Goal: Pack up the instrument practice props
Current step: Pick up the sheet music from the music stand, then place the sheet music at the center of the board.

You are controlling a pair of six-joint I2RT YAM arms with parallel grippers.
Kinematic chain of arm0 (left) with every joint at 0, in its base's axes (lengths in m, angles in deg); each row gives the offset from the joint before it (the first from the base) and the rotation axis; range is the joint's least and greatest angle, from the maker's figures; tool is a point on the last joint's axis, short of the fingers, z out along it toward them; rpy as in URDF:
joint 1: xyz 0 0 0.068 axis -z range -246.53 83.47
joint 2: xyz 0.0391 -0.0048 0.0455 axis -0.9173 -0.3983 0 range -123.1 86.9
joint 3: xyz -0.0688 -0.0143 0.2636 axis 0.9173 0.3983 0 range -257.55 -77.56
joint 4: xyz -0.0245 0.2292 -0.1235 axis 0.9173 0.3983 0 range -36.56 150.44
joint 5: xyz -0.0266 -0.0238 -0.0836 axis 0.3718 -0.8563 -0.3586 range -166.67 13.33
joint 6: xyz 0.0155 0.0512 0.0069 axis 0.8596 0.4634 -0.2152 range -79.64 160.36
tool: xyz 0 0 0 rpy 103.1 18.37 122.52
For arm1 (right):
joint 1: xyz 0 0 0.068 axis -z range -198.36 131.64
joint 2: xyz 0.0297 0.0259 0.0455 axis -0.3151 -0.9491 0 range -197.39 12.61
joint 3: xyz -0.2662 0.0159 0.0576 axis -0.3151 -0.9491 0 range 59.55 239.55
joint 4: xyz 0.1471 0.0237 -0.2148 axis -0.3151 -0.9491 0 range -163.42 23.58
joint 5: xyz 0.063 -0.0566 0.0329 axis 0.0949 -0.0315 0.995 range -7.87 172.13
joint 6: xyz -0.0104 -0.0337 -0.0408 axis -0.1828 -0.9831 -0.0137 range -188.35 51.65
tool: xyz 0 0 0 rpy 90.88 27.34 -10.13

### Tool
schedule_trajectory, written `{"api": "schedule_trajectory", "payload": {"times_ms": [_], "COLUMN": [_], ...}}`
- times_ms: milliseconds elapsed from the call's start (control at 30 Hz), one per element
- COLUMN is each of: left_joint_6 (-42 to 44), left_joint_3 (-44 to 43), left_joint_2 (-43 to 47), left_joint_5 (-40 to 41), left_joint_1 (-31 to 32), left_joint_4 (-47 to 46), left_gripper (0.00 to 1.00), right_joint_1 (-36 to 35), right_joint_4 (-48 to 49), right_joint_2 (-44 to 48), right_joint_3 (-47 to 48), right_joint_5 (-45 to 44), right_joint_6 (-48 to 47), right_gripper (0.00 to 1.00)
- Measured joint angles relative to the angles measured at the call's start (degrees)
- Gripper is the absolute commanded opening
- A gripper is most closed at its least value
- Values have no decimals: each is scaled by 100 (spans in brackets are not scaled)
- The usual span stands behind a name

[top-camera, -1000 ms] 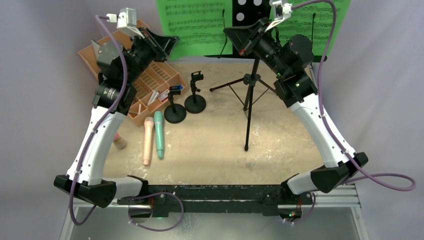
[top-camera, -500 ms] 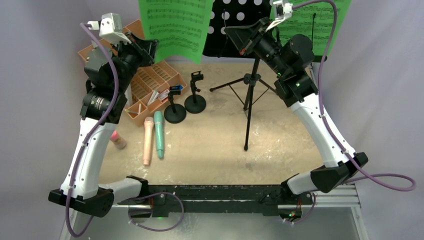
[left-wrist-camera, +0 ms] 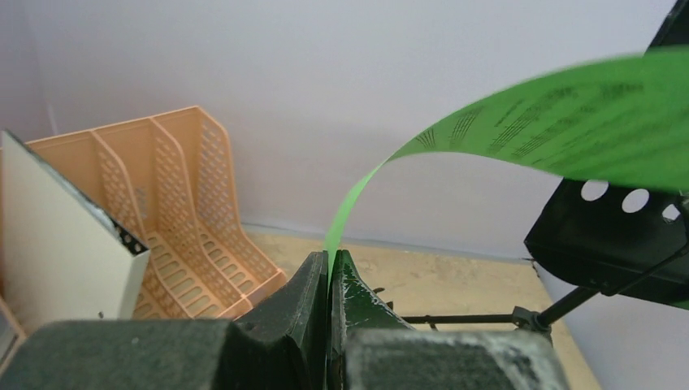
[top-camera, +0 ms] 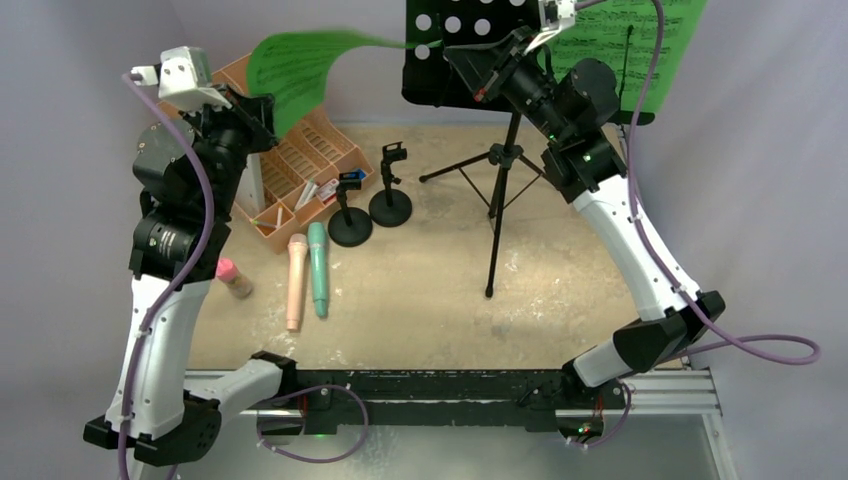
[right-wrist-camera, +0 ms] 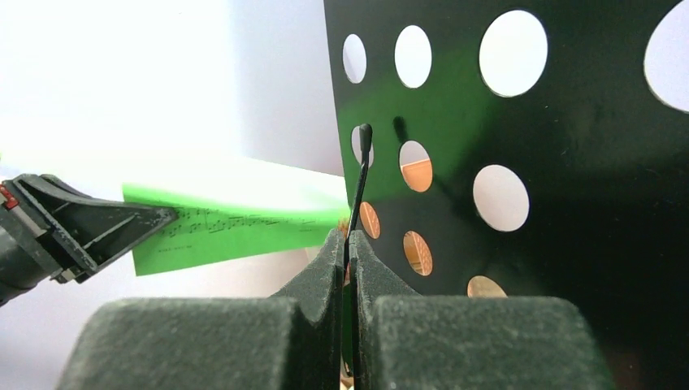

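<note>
The black tripod (top-camera: 497, 200) stands mid-table with its perforated music desk (top-camera: 470, 50) at the back. My left gripper (top-camera: 262, 105) is shut on the corner of a green sheet-music page (top-camera: 300, 65), which curves in the air left of the desk. In the left wrist view the page (left-wrist-camera: 552, 122) rises from my closed left gripper (left-wrist-camera: 329, 260). My right gripper (right-wrist-camera: 347, 240) is shut on the desk's thin black wire page holder (right-wrist-camera: 361, 171) at the desk's left edge (right-wrist-camera: 528, 162). A second green page (top-camera: 630, 50) stays on the desk. Pink (top-camera: 296, 282) and teal (top-camera: 318, 270) microphones lie beside two clip poles (top-camera: 349, 215) (top-camera: 390, 195).
The orange slotted file rack (top-camera: 300, 160) lies at the back left under the held page; the left wrist view shows it (left-wrist-camera: 179, 211) with a grey binder (left-wrist-camera: 57, 236). A small pink-topped item (top-camera: 234, 278) stands by my left arm. Tripod legs spread across the table's middle.
My left arm has swung left and toward the front, pulling the green page off the desk's left side; the page now bends in the air. My right gripper has kept its hold, shifting slightly.
</note>
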Motion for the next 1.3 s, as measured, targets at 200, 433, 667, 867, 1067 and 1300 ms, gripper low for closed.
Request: {"api": "schedule_trajectory", "payload": {"times_ms": [200, 433, 667, 867, 1067, 1300], "left_joint_6": [236, 431, 557, 533, 278, -363], "left_joint_3": [0, 2, 0, 39, 789, 2428], "left_joint_2": [243, 415, 337, 208, 348, 570], "left_joint_5": [310, 164, -505, -1281, -2035, -2756], "left_joint_1": [-2, -2, -2, -2, -2, -2], "left_joint_4": [413, 1154, 1982, 2524, 2564, 2308], "left_gripper": [0, 0, 0, 0, 0, 0], "right_joint_1": [4, 17, 37, 37, 37, 37], "right_joint_4": [7, 66, 142, 391, 953, 1049], "right_joint_2": [-57, -2, 551, 1456, 2409, 2750], "right_joint_3": [28, -120, -780, -1537, -2581, -3506], "right_joint_5": [2, -140, -164, -160, 50, 658], "right_joint_6": [-15, -118, -363, -901, -1606, -2100], "right_gripper": [15, 51, 75, 94, 99, 99]}}
